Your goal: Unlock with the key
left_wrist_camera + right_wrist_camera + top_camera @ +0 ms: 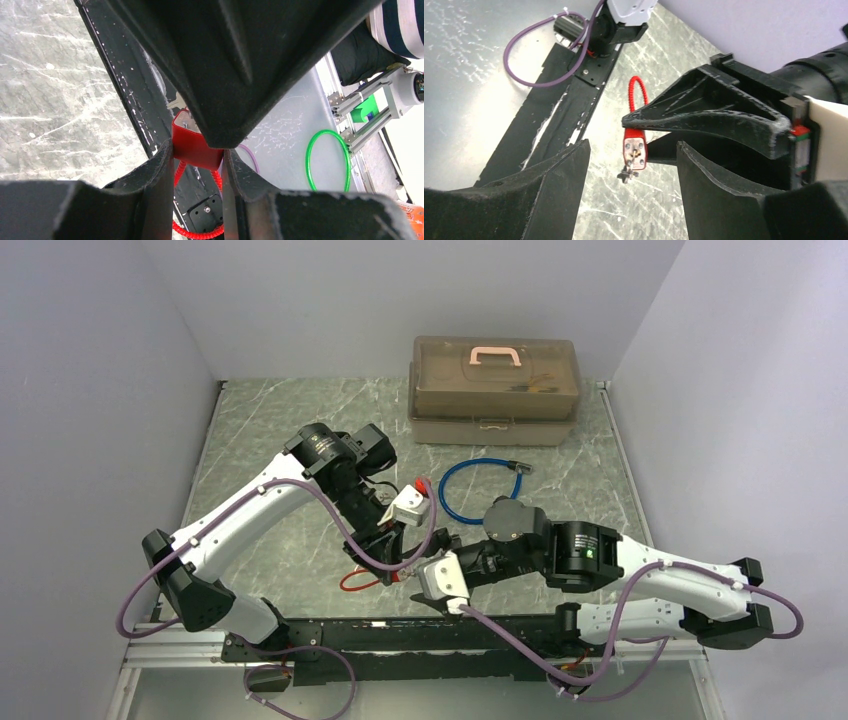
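Step in hand: the turn of the key. The left gripper (197, 150) is clamped on the body of the red padlock (634, 150) and holds it off the table (250, 440), high in front of the 2 arm bases. The right gripper (632, 144) faces the padlock's end face with its jaws wide and nothing between them. The fingers stand on either side of the padlock and clear of it.

The key (628, 175) is a small silver piece projecting at the lower edge of that end face. It looks seated in the keyway, but it is too small in these views to be sure.

Next move, as I judge it:
- Bring the right fingers in over the key's head and close them narrow on it – the head is small, so the approach needs to be centred.
- Rotate the wrist about the key's own axis while the left grip keeps the body from twisting with it.
- Risk: a skewed pinch could lever the key out instead of turning it.

Look of the padlock: a compact red block with a silver end plate. Its red ribbed cable shackle (636, 95) makes 1 loop, and in the left wrist view both ends seem to enter the body – so it is not yet released, I judge.
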Controlling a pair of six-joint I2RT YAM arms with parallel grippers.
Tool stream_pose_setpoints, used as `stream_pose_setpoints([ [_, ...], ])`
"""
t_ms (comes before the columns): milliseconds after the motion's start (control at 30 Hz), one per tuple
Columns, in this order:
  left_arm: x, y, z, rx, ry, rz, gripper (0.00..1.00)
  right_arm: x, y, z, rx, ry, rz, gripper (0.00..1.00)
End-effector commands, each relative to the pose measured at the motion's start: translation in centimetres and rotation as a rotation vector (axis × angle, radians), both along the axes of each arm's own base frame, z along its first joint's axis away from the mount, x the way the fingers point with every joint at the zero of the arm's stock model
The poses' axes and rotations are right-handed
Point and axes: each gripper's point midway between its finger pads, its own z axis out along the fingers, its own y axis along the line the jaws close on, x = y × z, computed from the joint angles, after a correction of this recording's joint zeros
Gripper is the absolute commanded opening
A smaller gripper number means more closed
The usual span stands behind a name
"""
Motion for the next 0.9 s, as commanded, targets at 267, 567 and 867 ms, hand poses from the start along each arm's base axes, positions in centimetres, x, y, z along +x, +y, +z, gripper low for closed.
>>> stream_pose_setpoints([
  [267,-0.8,-0.3,2.3,-0.102,0.008,-0.015,0.00,0.6,1.5,-1.5,0.001,-0.013,-0.006,0.64],
  [567,-1.0,-0.1,2.5,-0.112,0.011,-0.017,0.00,2.2,3.3,-1.5,0.049,-0.073,-0.056,0.37],
  [867,-0.1,0.2,2.6,-0.106,-0.034,0.013,0.76,3.2,2.6,-1.5,0.035,-0.082,-0.125,0.00],
])
